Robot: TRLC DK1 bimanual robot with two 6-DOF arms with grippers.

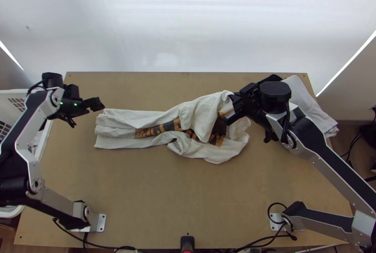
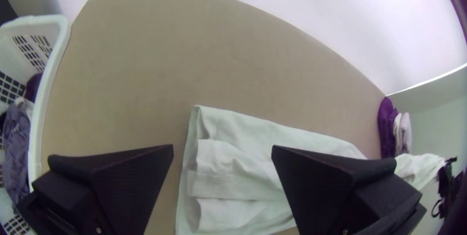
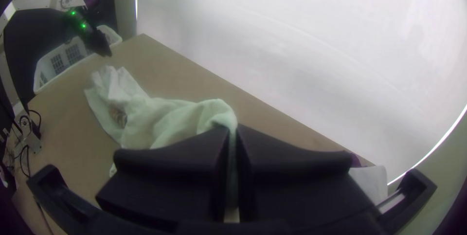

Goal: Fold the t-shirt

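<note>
"T-shirt (image 1: 122, 118) first: how does it lie?"

"Across the middle of the surface (image 1: 188, 196). Its left end is fairly flat, in lengthwise pleats; the right part is bunched, the dark print crumpled in it. The right gripper (image 3: 233, 130) has its fingers pressed together on a fold there."

"And the left gripper (image 2: 222, 148)?"

"Fingers spread, near the pleated end, pinching nothing. I can't quite judge its height over the cloth."

"So what might spoil it?"

"A pull from the right with the left end unheld. The whole shirt could slide, and those pleats open out. The pinch looks to take only part of the bunch, so layers might separate, or the fold slip free under the drag."

"The folded pile (image 1: 308, 100)?"

"It's close beside the right arm; a wide swing that way could knock it askew."
</note>
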